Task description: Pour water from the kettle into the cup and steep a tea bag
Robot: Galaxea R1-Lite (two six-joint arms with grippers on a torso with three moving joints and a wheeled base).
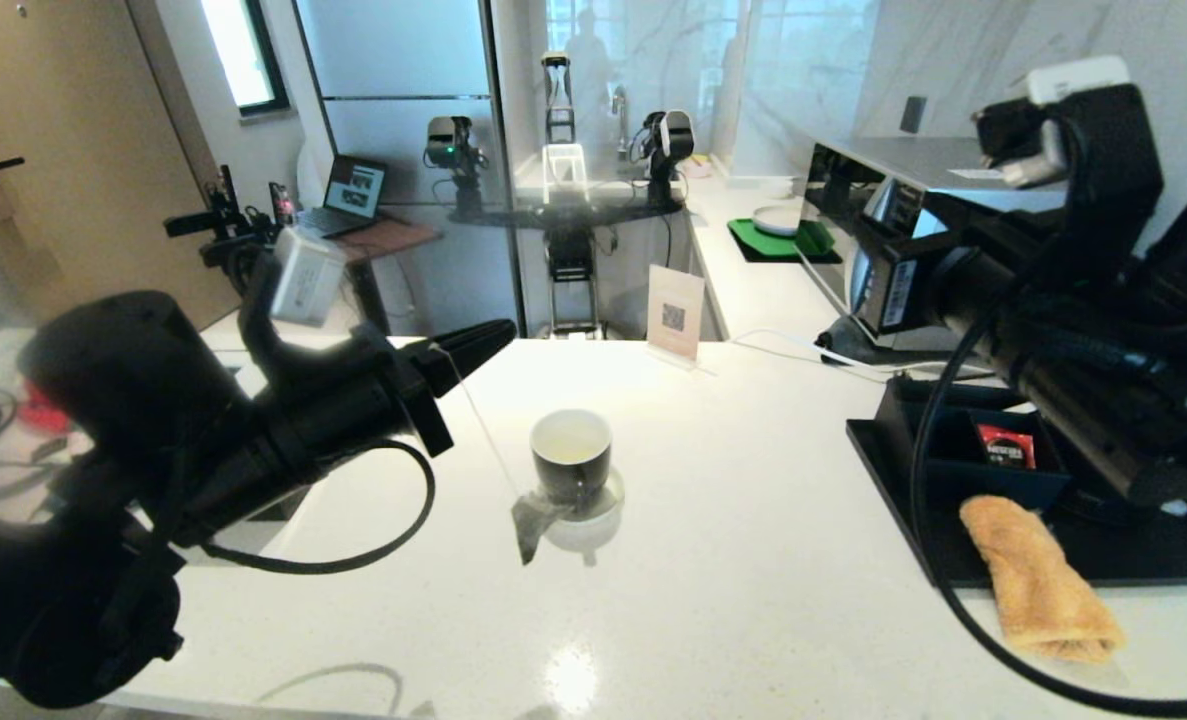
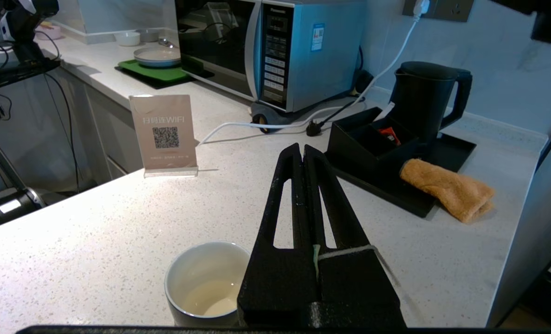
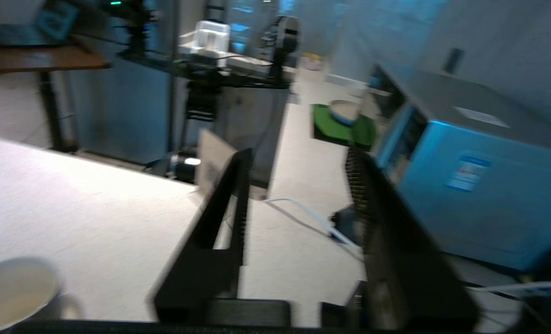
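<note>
The cup [image 1: 571, 455] stands mid-counter, black outside and white inside, with a little pale water [image 1: 570, 448] in it. My left gripper [image 1: 503, 332] is raised to the cup's left and shut on the tea bag's white string [image 2: 349, 252]. The string slants down to the grey-green tea bag [image 1: 533, 525], which hangs outside the cup at its front left. In the left wrist view the cup [image 2: 205, 283] sits beside the shut gripper [image 2: 301, 147], and the black kettle [image 2: 424, 99] stands on the black tray at the wall. My right gripper [image 3: 299, 155] is open and empty, held high.
My right arm [image 1: 1083, 330] hides the kettle in the head view. A black tray [image 1: 893, 470] holds a black box with a red packet [image 1: 1005, 445]. An orange cloth [image 1: 1038, 580] lies over the tray's front edge. A WiFi sign [image 1: 675, 312] and a microwave [image 2: 275, 51] stand behind.
</note>
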